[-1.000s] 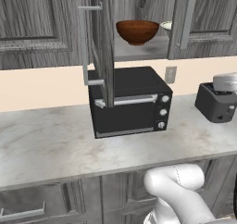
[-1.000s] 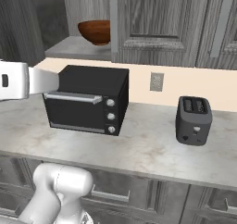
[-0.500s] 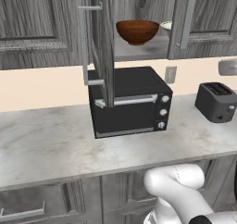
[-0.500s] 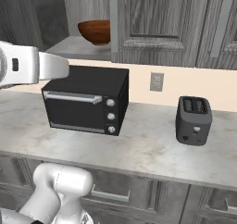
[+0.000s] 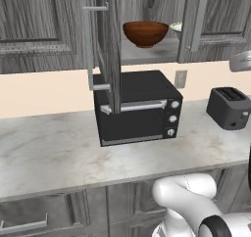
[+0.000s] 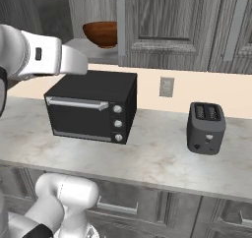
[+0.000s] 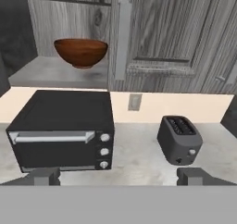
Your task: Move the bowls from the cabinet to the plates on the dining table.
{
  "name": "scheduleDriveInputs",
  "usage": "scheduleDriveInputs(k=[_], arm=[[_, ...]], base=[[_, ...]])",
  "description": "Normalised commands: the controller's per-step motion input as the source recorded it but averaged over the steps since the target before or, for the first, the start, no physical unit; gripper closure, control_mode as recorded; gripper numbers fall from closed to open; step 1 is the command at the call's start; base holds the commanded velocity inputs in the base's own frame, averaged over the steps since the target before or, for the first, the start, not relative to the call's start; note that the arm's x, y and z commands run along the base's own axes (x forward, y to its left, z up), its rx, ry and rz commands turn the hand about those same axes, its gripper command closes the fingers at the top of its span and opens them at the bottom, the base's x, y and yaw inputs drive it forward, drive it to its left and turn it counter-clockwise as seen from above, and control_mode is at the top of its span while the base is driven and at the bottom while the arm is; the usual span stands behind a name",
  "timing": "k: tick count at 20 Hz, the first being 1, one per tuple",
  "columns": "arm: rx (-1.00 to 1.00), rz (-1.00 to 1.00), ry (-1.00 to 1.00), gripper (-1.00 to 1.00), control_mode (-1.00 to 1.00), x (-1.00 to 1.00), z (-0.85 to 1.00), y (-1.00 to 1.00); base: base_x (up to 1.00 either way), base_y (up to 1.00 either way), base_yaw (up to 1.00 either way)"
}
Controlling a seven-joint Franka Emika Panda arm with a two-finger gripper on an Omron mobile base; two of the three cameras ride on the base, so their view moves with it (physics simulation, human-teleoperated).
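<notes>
A pale marble-veined counter (image 5: 49,153) runs across the room; on it a black toaster oven (image 5: 137,108) with three knobs sits against a cream wall (image 5: 39,91); well to its right stands a dark grey toaster (image 6: 205,128); between them, on the wall, a grey outlet plate (image 6: 167,86); below the counter, dark wood-grain drawers (image 6: 128,207) with silver bar handles; light is even, shadows soft.

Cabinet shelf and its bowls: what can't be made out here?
- Pale cream-green bowl: left base view, a sliver behind the dark grey cabinet door.
- Plates, dining table: outside all views.
</notes>
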Motion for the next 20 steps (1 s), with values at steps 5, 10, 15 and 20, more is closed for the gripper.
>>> scheduleDriveInputs(k=[5,10,15,20], arm=[[0.1,0.0,0.07,-1.0,-1.0,0.03,0.0,0.0],[0.17,0.0,0.01,-1.0,-1.0,0.0,0.0,0.0],[0.1,0.0,0.12,-1.0,-1.0,0.07,0.0,0.0],[0.0,0.0,0.05,-1.0,-1.0,0.34,0.0,0.0]], base=[[0.0,0.0,0.0],[0.0,0.0,0.0],[0.0,0.0,0.0],[0.0,0.0,0.0]])
